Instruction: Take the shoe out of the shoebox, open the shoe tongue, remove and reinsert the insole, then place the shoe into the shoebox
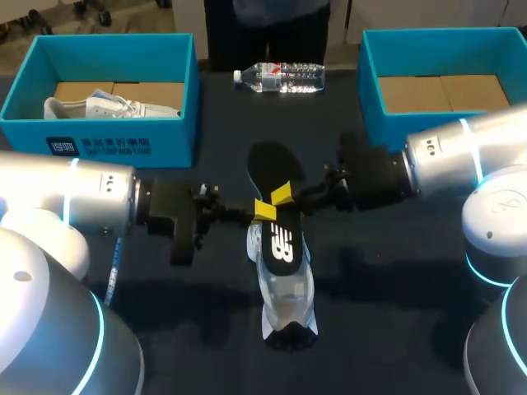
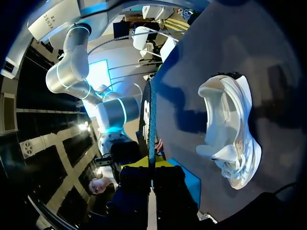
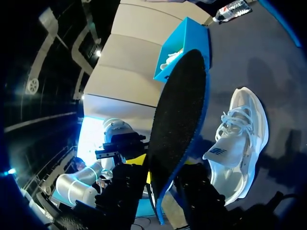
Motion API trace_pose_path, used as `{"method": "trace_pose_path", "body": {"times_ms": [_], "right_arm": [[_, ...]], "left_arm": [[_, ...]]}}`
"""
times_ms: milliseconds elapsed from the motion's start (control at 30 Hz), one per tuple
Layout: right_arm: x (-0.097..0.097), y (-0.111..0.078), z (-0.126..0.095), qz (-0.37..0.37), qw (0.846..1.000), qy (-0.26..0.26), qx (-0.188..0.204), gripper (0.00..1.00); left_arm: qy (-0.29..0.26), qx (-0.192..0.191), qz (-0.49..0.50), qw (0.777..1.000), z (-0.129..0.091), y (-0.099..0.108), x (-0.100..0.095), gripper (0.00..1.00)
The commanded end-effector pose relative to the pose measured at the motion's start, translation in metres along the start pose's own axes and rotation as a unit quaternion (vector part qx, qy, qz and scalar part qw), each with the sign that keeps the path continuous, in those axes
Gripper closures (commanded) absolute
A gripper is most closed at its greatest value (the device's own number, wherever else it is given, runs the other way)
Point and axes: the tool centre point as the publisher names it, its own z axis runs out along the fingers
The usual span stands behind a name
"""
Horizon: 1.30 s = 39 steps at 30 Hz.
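Observation:
A black insole (image 1: 276,169) hangs in the air over the middle of the table, held by my left gripper. My left gripper (image 1: 265,211) is shut on its middle; in the left wrist view the insole (image 2: 148,120) runs edge-on out from between the left gripper (image 2: 151,167). My right gripper (image 1: 284,194) is closing on the same part from the other side. In the right wrist view the insole (image 3: 180,110) stands between the fingers of the right gripper (image 3: 163,184), which are not yet shut on it. The white shoe (image 1: 284,280) (image 2: 230,129) (image 3: 240,139) lies on the table below, its tongue pulled open.
A blue shoebox (image 1: 107,132) at the back left holds a second white shoe (image 1: 107,105). Another blue shoebox (image 1: 445,34) stands at the back right. Between them a water bottle (image 1: 280,77) lies at the far edge.

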Motion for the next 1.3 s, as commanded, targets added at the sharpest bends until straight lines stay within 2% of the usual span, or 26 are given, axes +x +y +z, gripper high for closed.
{"method": "trace_pose_path", "body": {"times_ms": [33,433,533,633,767,833,1033,1067,1100,1133,1300], "right_arm": [[-0.003,-0.001,0.001,0.002,1.0,0.003,-0.002,0.71],[-0.006,0.001,0.001,0.01,1.0,0.014,0.005,0.73],[-0.006,0.0,0.001,0.009,1.0,0.019,0.006,0.81],[-0.006,0.0,0.001,0.006,1.0,0.027,0.006,0.93],[-0.006,-0.001,0.001,0.005,0.999,0.036,0.006,0.93],[-0.006,-0.001,0.001,0.005,0.999,0.038,0.006,1.0],[-0.006,-0.001,0.001,0.006,0.999,0.042,0.007,1.0],[-0.006,-0.001,0.001,0.006,0.999,0.043,0.007,1.0],[-0.007,0.0,0.001,0.006,0.999,0.044,0.007,1.0],[-0.008,0.0,0.001,0.007,0.999,0.045,0.007,1.0],[-0.013,0.0,-0.002,0.008,0.998,0.06,0.007,1.0]], "left_arm": [[-0.001,-0.002,0.001,1.0,0.002,0.0,0.002,1.0],[-0.002,-0.002,0.008,1.0,0.002,-0.001,0.002,1.0],[-0.002,-0.003,0.01,1.0,0.002,-0.001,0.002,1.0],[-0.002,-0.003,0.01,1.0,0.002,-0.001,0.002,1.0],[-0.002,-0.002,0.011,1.0,0.003,-0.001,0.002,1.0],[-0.001,-0.002,0.011,1.0,0.003,-0.001,0.002,1.0],[0.002,-0.004,0.008,1.0,0.002,0.0,0.003,1.0],[0.002,-0.004,0.007,1.0,0.001,0.001,0.003,0.65],[0.002,-0.005,0.005,1.0,0.001,0.001,0.003,0.43],[0.004,-0.007,0.003,1.0,-0.002,0.001,0.003,0.0],[0.008,-0.017,-0.013,1.0,-0.02,0.003,0.003,0.0]]}}
